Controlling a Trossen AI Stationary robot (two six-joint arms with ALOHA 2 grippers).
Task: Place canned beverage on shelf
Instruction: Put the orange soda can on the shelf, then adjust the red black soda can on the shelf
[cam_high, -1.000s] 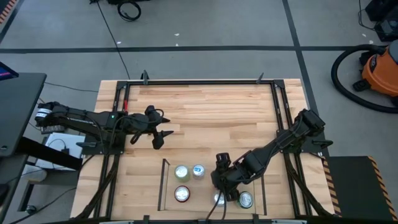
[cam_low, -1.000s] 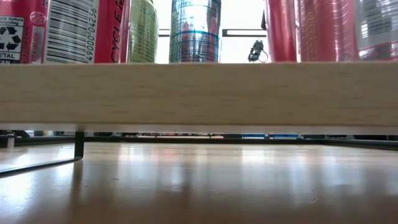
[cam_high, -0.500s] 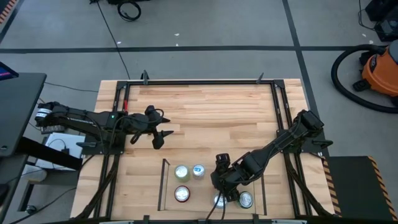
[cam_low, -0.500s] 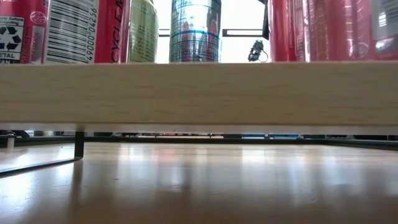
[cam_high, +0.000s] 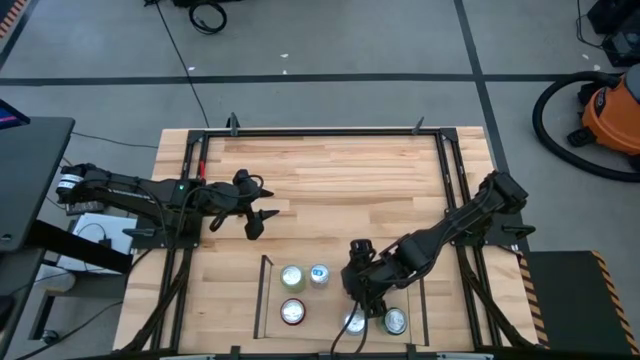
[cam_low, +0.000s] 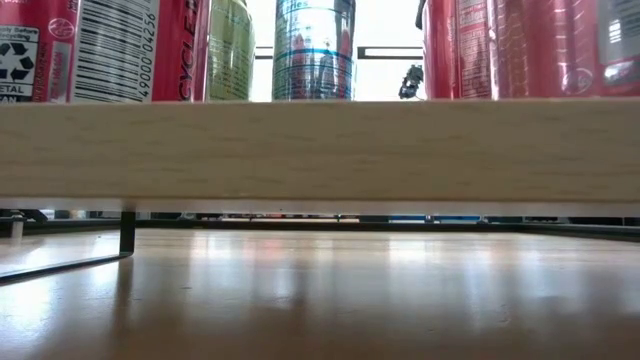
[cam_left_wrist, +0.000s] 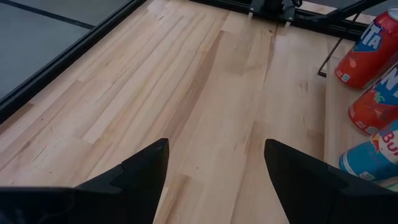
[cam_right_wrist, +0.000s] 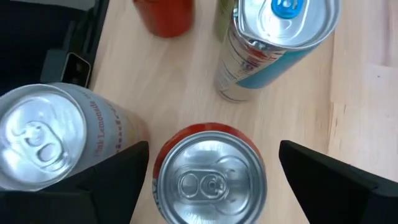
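Risen a little since a second ago: right gripper (cam_right_wrist: 208, 168), jaws now spread wide and clear on both sides of the red can (cam_right_wrist: 210, 180), which stands upright on the shelf (cam_high: 268, 300) floor. Just beside it on the shelf, a pale can (cam_right_wrist: 46, 143); a little farther, a blue-topped can (cam_right_wrist: 277, 37). Release step, by the look of it, with placing as good as done. Next: a straight lift away from the red can, without brushing its neighbours. Well apart from the shelf, left gripper (cam_left_wrist: 214, 165) hovering over bare table (cam_left_wrist: 186, 81), fingers parted, holding nothing.
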